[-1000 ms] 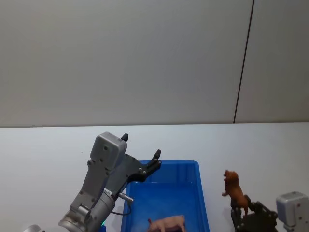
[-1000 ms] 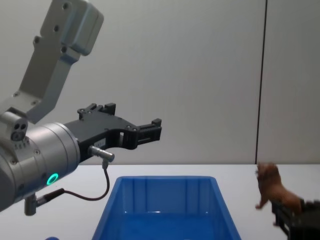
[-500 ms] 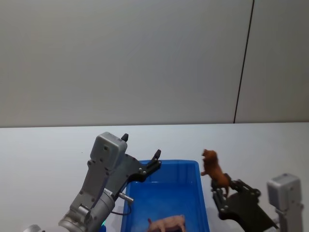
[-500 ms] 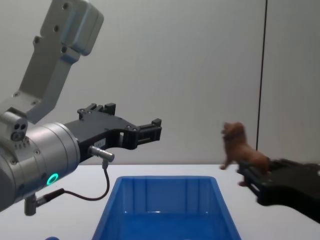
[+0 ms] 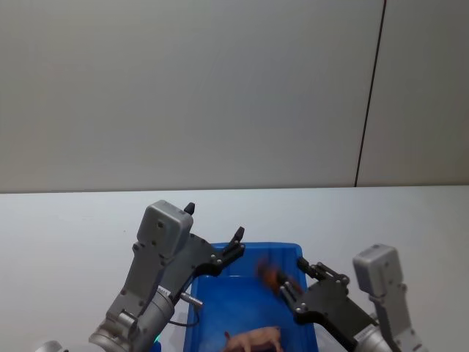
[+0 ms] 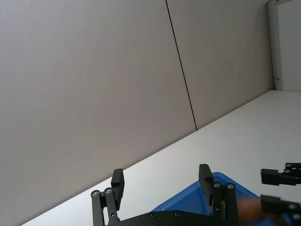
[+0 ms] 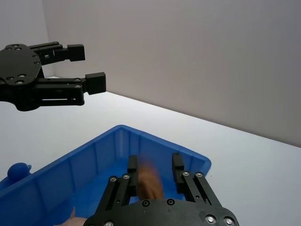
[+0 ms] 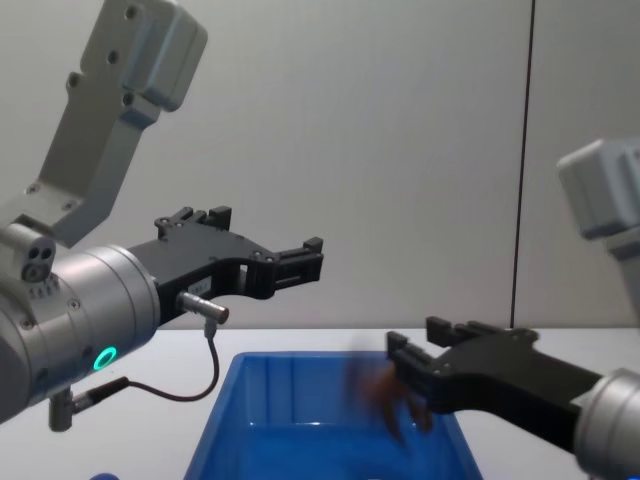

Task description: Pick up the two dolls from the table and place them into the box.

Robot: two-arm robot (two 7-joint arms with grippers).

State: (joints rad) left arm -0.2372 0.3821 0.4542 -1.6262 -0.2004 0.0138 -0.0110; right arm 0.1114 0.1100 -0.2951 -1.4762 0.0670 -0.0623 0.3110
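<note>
Since the right jaws hang apart over the box (image 5: 242, 301), the brown doll (image 5: 267, 275) blurs loose between them; falling crooked, it could bounce over the rim onto the counter (image 5: 73, 220). Left jaws hover apart, empty.

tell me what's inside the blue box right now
A pink animal figurine lies on the box floor. A blurred brown doll is between the spread fingers of the right gripper, over the box. That gripper covers part of the floor.
</note>
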